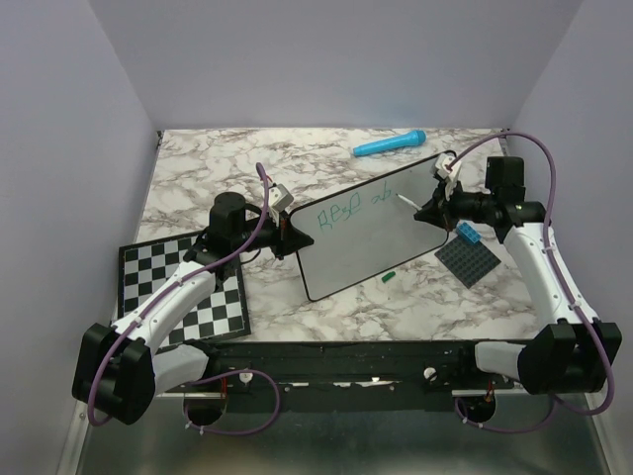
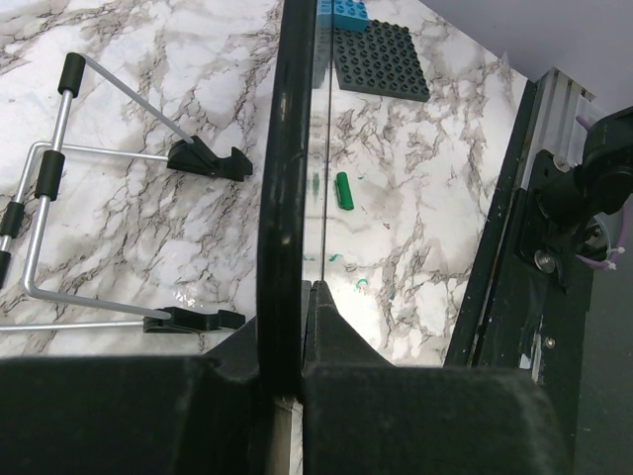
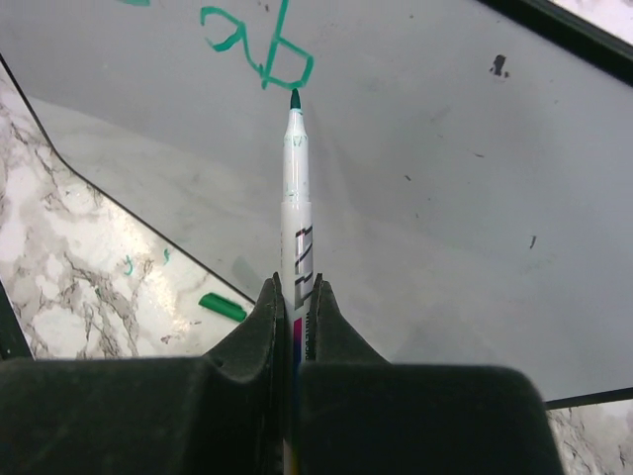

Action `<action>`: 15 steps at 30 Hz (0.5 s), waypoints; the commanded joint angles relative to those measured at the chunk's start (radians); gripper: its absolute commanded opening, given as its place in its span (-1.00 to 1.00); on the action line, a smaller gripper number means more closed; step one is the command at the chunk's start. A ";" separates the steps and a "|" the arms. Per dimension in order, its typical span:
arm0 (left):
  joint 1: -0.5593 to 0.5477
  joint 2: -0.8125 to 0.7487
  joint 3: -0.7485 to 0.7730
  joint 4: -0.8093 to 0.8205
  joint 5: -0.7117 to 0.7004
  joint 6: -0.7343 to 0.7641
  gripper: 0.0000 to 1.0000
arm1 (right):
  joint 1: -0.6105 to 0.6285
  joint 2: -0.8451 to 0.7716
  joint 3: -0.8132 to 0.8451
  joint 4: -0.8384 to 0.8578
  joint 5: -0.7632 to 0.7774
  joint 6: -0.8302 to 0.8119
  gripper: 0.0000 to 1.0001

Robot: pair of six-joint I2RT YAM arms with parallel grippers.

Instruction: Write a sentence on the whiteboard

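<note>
Mid-bench (image 1: 198,173), the left hand (image 1: 287,232) clamps the whiteboard (image 1: 371,242) by its left edge to steady it, while the right hand (image 3: 295,293), closed on a green marker (image 3: 296,208), poises its tip just beside the unfinished sentence (image 1: 341,213).

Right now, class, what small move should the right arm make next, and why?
Probably set the marker tip on the whiteboard just past the unfinished sentence and write another letter: few letters stand there, the right gripper grips the marker, the left gripper clamps the board's edge.
</note>
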 commanded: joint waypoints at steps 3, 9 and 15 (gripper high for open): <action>-0.006 0.037 -0.024 -0.155 -0.091 0.120 -1.00 | -0.006 0.043 0.044 0.058 0.018 0.053 -0.99; -0.006 0.040 -0.022 -0.155 -0.089 0.120 -1.00 | -0.008 0.057 0.047 0.056 0.023 0.058 -0.99; -0.006 0.040 -0.022 -0.153 -0.089 0.120 -1.00 | 0.001 0.069 0.047 0.064 0.027 0.066 -0.99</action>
